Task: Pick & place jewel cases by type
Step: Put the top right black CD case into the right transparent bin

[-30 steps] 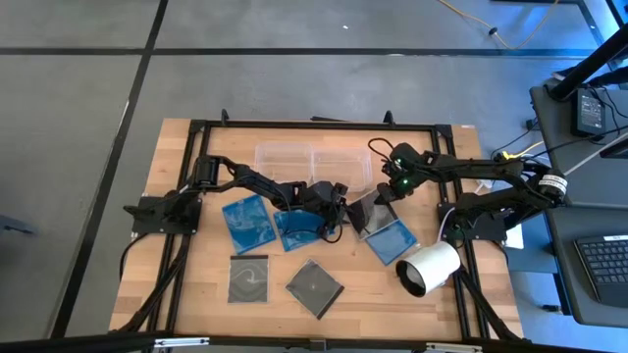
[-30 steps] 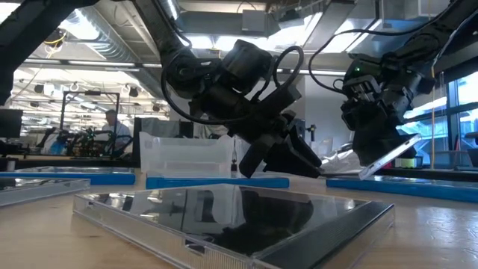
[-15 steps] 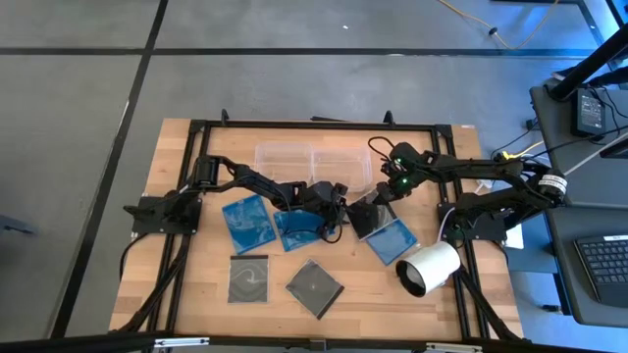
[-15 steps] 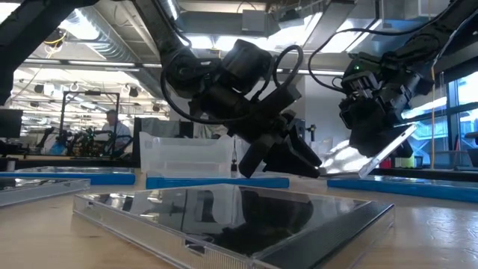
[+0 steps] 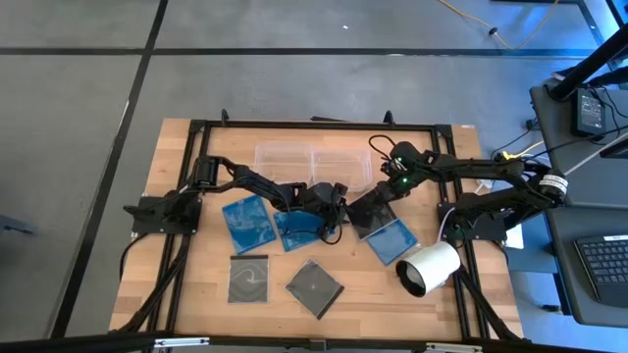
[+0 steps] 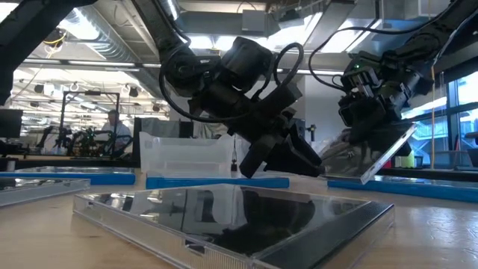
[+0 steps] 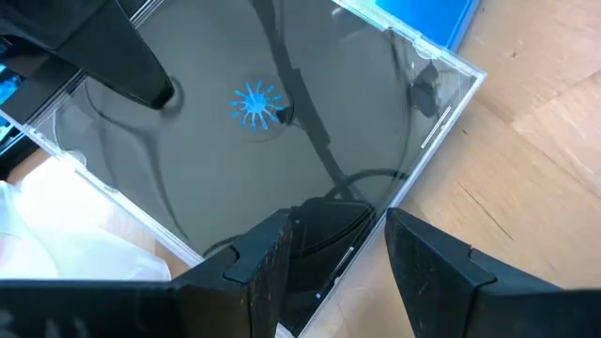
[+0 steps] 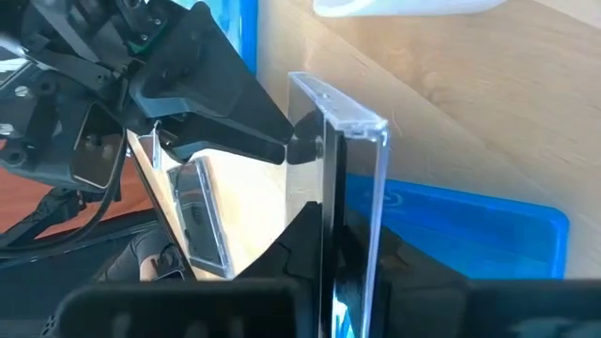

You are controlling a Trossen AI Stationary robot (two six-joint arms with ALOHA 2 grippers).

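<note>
My right gripper [image 5: 386, 193] is shut on a dark jewel case [image 5: 371, 214], which stands tilted over a blue case [image 5: 400, 242] right of the table's middle. My left gripper [image 5: 339, 218] is open; its fingers straddle that dark case's edge [image 7: 413, 160] on the side toward the table's left. Two more blue cases [image 5: 247, 224] [image 5: 296, 231] lie flat left of centre. Two dark cases [image 5: 247, 279] [image 5: 314, 287] lie flat near the table's near edge. My right gripper pinches the dark case's edge [image 8: 331, 202] between its two fingers, coming from above and from the far right. The case [image 6: 377, 153] sits tilted, its high side under the fingers. Whether its low edge rests on the blue case does not show. My left gripper's fingers [image 7: 268, 268] stand on either side of the case's edge; I cannot tell whether they touch it.
Two clear tubs [image 5: 285, 157] [image 5: 339, 157] stand side by side near the table's far edge. A white cylinder [image 5: 429, 268] lies at the right, close to the blue case. Bare wood [image 5: 186, 284] shows at the near left. A person is in the room behind [image 6: 112, 123].
My right gripper has turned and raised the dark jewel case: it has tipped from a thin, steep sliver in the low view until its broad face shows. Its high side has come up, and its low edge has stayed near the blue case.
</note>
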